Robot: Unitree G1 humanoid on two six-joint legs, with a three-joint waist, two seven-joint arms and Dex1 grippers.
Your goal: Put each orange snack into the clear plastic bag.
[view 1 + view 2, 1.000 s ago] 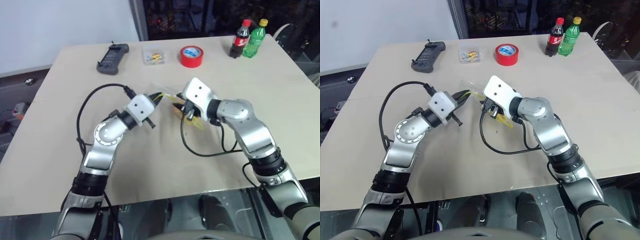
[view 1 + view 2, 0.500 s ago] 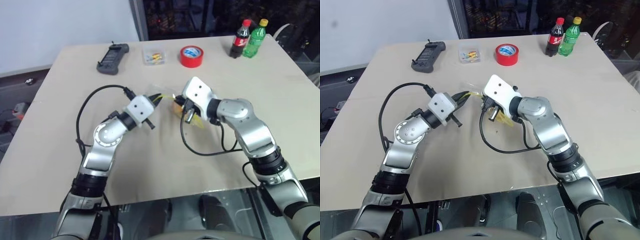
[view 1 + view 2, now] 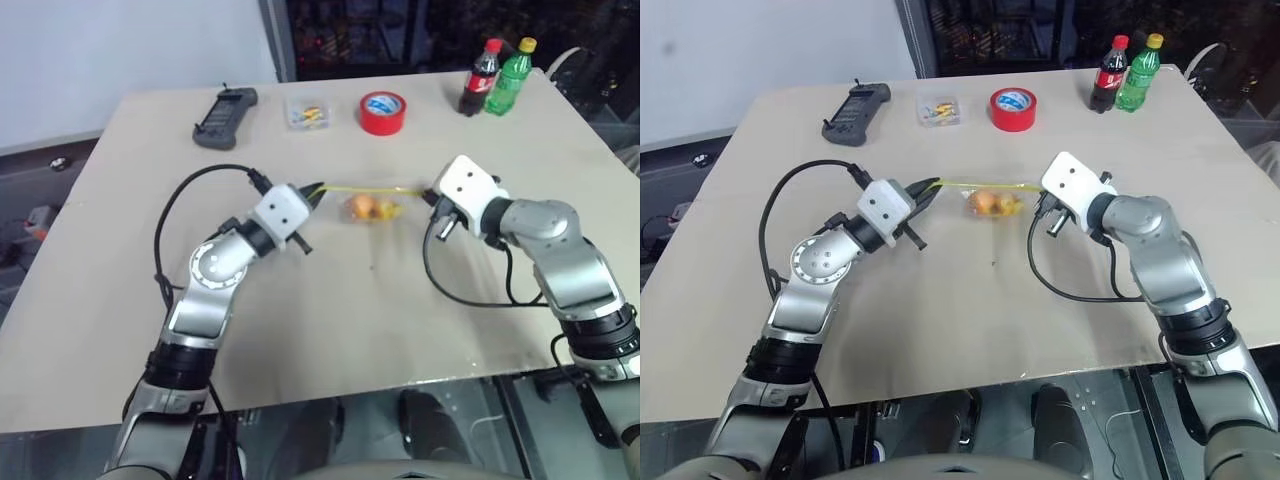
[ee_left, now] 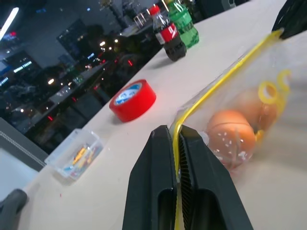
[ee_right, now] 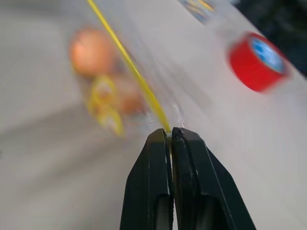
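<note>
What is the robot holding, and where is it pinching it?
Both grippers hold the clear plastic bag by its yellow zip strip, one at each end.

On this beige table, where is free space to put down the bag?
The beige table is bare in front of the clear plastic bag with its yellow zip strip, between both arms. The far edge is crowded: black handheld device, small clear box, red tape roll, two bottles.

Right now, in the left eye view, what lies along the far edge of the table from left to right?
Black handheld controller → small clear box → red tape roll → cola bottle → green bottle.
</note>
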